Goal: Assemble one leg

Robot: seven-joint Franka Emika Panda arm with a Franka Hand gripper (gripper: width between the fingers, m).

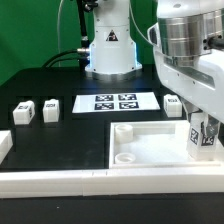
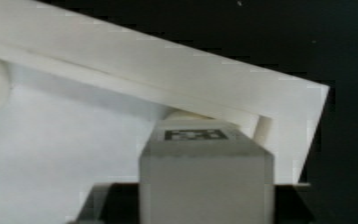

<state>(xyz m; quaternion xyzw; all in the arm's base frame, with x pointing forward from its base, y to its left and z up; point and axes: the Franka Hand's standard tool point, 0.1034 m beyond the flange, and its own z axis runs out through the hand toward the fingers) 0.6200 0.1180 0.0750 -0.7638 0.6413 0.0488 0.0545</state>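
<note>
My gripper [image 1: 203,138] is shut on one leg [image 1: 204,133], a small white block with a black-and-white tag. It holds the leg upright over the right end of the large white tray-like piece [image 1: 150,150]. In the wrist view the leg [image 2: 202,165] stands between the dark fingers [image 2: 126,205], tag end toward the tray's raised edge [image 2: 176,80]. Three more legs lie on the table: two at the exterior view's left [image 1: 24,111] [image 1: 51,111] and one behind the tray [image 1: 173,102].
The marker board [image 1: 115,102] lies flat at mid-table before the robot base [image 1: 110,50]. A long white bar [image 1: 90,184] runs along the front edge. A white piece [image 1: 4,146] shows at the exterior view's left edge.
</note>
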